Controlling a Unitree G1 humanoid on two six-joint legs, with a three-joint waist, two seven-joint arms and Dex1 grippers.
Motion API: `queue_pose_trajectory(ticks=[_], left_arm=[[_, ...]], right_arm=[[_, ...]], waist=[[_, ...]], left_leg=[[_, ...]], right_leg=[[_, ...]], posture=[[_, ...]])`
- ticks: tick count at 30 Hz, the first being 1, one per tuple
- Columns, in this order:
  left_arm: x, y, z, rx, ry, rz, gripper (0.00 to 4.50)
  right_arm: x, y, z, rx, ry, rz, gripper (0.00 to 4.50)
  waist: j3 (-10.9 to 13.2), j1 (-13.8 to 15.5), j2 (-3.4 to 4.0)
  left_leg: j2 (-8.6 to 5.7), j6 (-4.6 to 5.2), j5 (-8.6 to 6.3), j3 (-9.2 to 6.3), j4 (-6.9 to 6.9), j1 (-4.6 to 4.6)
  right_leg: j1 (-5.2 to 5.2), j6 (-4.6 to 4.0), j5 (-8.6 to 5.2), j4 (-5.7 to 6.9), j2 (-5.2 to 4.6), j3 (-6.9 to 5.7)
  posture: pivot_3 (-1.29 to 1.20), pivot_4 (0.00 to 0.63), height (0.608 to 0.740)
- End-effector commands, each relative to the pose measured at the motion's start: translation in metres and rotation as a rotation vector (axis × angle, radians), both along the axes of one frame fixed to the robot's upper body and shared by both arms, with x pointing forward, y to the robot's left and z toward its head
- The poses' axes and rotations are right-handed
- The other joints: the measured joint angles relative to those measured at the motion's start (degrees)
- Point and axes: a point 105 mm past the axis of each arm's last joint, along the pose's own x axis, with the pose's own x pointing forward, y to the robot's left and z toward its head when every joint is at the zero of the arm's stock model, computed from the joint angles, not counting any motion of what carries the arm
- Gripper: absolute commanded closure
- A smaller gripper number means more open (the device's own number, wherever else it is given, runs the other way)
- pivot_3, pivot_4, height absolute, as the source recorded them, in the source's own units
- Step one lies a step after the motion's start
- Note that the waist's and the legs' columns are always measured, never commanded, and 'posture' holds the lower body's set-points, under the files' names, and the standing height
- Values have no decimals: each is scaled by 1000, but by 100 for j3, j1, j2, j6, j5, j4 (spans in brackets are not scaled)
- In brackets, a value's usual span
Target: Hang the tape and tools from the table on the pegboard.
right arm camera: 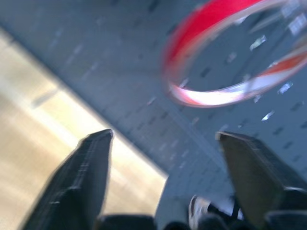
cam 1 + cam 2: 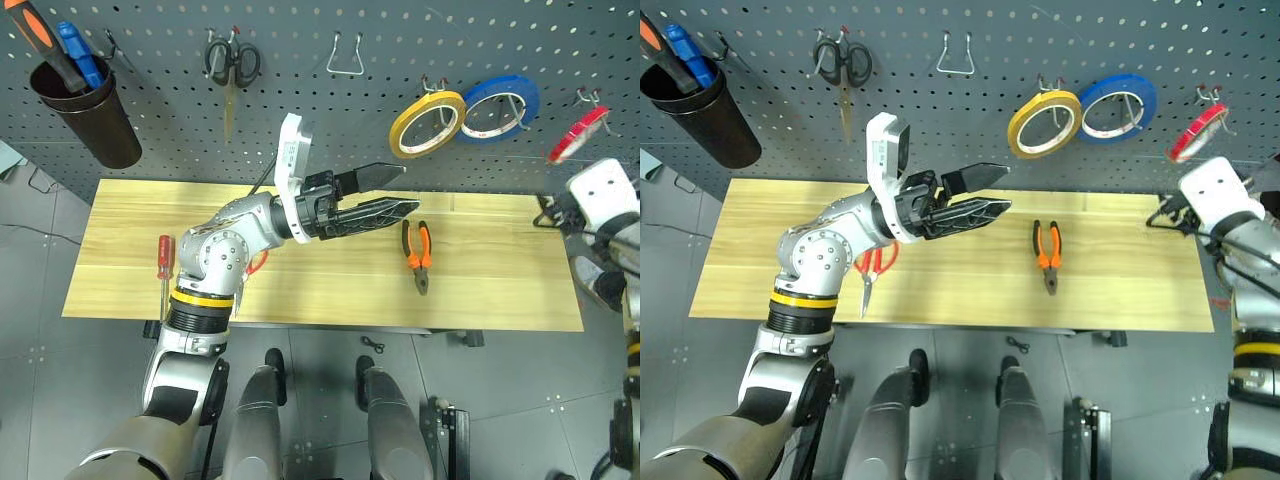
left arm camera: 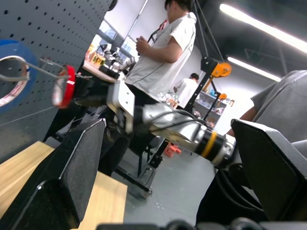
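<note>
Over the table (image 2: pixel 500 290), both claws spread: left claw (image 2: pixel 385 192) level, right claw (image 1: pixel 163 143) below the tape (image 1: pixel 225 52).

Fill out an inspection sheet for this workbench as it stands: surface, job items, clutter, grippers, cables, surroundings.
Surface: table, light wood planks, mostly bare.
Job's things: red tape hangs on a hook of the pegboard; pliers, red-handled screwdriver and red-handled scissors lie on the table.
Clutter: yellow roll, blue roll, black-handled scissors on the board; black cup with an orange-and-black-handled tool and a blue marker.
Grippers: left gripper open above the table, empty; right gripper open, just below the red tape, not gripping it.
Cables: a black cable at the table's left end.
Surroundings: person standing beyond the table's right end.
</note>
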Motion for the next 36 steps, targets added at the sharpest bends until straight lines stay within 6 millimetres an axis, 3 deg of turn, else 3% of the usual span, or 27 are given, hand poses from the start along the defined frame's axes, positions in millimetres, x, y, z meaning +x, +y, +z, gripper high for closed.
queue_pose_trajectory(ticks=[1,4,6,10,16,20,23,29,35,36], left_arm=[[-8,13,-20,75,-14,14,0],[-13,33,-51,189,16,56,0],[-18,51,-76,285,38,94,0],[-27,82,-97,361,108,167,0],[-40,105,-94,376,164,225,0],[-42,108,-90,372,165,255,0],[-42,106,-85,356,158,265,0],[-43,103,-82,349,151,268,0],[-45,101,-80,347,145,249,0],[-45,100,-79,347,143,243,0]], right_arm=[[-12,29,-39,186,210,42,21],[-15,64,-61,327,376,95,21],[-9,84,-62,415,430,98,21],[8,109,-57,497,485,95,21],[32,129,-65,567,580,36,21],[49,131,-69,587,595,-11,21],[59,133,-71,578,594,-24,21],[66,125,-76,541,568,-74,21],[67,131,-83,541,602,-52,21],[66,133,-84,546,612,-45,265]], waist=[[0,-42,0],[0,-143,0],[1,-201,-1],[2,-167,-2],[3,30,-5],[3,158,-6],[3,196,-6],[3,246,-6],[3,252,-6],[3,256,-6]], left_leg=[[0,-1,1,1,1,1],[1,-4,3,0,1,12],[3,-7,4,0,-6,27],[17,-44,-15,1,-14,26],[21,-48,-18,4,-19,3],[18,-5,16,7,-6,-72],[18,-7,18,4,-9,-80],[18,-7,18,2,-16,-80],[20,-9,19,1,-17,-77],[20,-9,19,1,-17,-77]], right_leg=[[-1,-2,1,2,0,1],[-5,-1,2,13,1,7],[-4,3,-1,19,2,13],[-16,-58,-5,18,12,13],[-32,-70,-11,5,11,8],[-90,-65,14,10,10,8],[-93,-43,22,8,11,1],[-93,-33,15,6,11,-5],[-93,-27,12,8,13,-5],[-93,-27,12,8,13,-5]], posture=[[-30,435,740],[-16,446,740],[-9,447,740],[14,459,740],[54,468,740],[87,473,740],[98,473,740],[107,471,740],[109,473,740],[110,472,740]])
